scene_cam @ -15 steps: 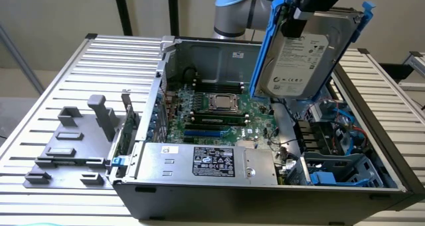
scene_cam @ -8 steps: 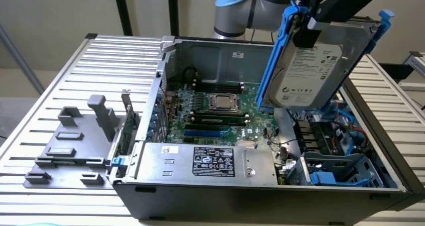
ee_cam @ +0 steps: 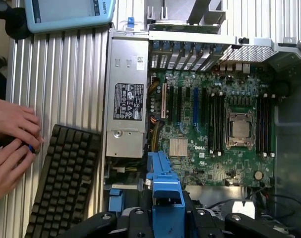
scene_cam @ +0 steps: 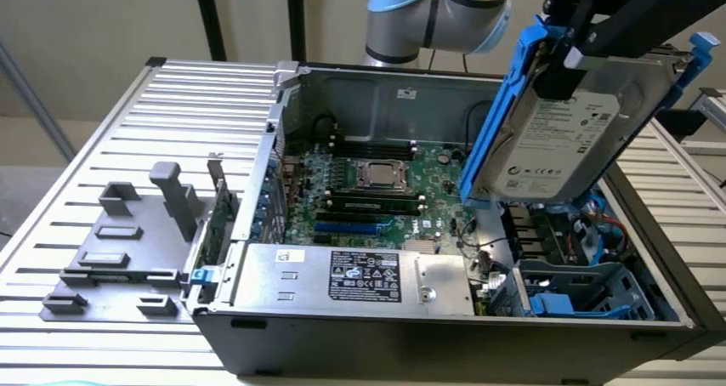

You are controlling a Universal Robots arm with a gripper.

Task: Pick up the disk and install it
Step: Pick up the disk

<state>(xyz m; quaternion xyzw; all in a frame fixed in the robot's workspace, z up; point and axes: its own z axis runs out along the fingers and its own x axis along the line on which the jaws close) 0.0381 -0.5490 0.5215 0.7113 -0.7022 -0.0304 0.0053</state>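
The disk (scene_cam: pixel 562 139), a silver-grey drive with a white label in blue carrier rails, hangs tilted in the air over the open computer case (scene_cam: pixel 454 335), toward the exterior view's right. My gripper (scene_cam: pixel 573 63) is shut on its upper end and holds it clear of the case. In the wrist view the blue carrier rail (ee_cam: pixel 165 183) sticks out from between the black fingers (ee_cam: pixel 105 223) of the gripper (ee_cam: pixel 167 218), above the edge of the motherboard (ee_cam: pixel 214 124).
Inside the case lie the motherboard (scene_cam: pixel 375 190), a silver power-supply box (scene_cam: pixel 352 280) and a drive bay with blue parts (scene_cam: pixel 579 297) below the disk. A grey fixture with posts (scene_cam: pixel 125 241) stands on the slatted table. A person's hands (ee_cam: pixel 11 144) rest by a black keyboard (ee_cam: pixel 66 178).
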